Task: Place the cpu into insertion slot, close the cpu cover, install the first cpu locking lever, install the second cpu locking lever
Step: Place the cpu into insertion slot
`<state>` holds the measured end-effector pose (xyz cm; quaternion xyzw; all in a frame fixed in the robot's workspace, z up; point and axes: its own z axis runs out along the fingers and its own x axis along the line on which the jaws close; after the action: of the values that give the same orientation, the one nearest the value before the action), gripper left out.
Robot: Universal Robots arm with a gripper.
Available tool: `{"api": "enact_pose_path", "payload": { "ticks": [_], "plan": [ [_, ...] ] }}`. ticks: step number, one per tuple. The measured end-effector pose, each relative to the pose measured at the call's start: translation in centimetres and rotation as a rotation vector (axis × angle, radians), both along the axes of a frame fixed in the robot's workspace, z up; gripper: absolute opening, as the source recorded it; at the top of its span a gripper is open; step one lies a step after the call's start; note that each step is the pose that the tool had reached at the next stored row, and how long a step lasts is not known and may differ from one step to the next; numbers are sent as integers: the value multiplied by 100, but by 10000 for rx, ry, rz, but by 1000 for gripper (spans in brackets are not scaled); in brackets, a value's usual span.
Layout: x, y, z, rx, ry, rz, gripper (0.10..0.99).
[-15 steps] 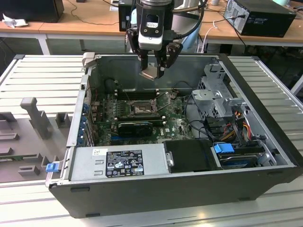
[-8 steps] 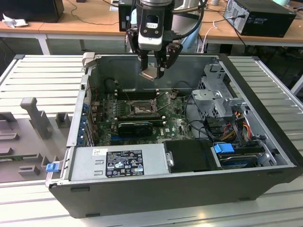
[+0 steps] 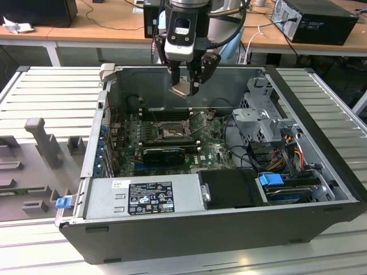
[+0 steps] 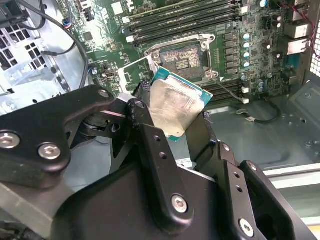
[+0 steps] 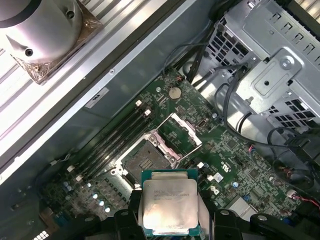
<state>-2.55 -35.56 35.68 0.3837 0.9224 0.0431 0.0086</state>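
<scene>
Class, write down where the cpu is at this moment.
In the exterior view the cpu is gripped by the gripper, hanging above the open computer case, higher than and apart from the insertion slot on the motherboard.

Brushed silvery metal cpu (image 5: pixel 169 200), matt black hand (image 5: pixel 170 216), glossy green circuit board (image 5: pixel 240 161)

cpu (image 5: pixel 169 202): silver square top, green edge, held above the board.
gripper (image 5: pixel 170 227): black fingers (image 5: pixel 125 221) squeeze the cpu from two sides.
insertion slot (image 5: pixel 142 162): dark square, nothing in it, near the cpu.
cpu cover (image 5: pixel 181 134): flipped up at the insertion slot's edge.
memory slots (image 5: pixel 112 137): long, black, beside the insertion slot.
motherboard (image 5: pixel 240 165): green.
drive cage (image 5: pixel 270 75): grey metal with holes.
</scene>
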Motion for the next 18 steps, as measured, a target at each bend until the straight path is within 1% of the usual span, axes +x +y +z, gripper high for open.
{"api": "enact_pose_path", "payload": {
  "ticks": [5,10,14,16,18],
  "plan": [
    [0,0,-2,-2,0,-386,525],
    [0,0,-9,-2,0,-1114,525],
    [0,0,-15,-3,0,-1848,525],
    [0,0,-17,-2,0,-2061,525],
    [0,0,-21,-2,0,-2416,525]
  ]
}}
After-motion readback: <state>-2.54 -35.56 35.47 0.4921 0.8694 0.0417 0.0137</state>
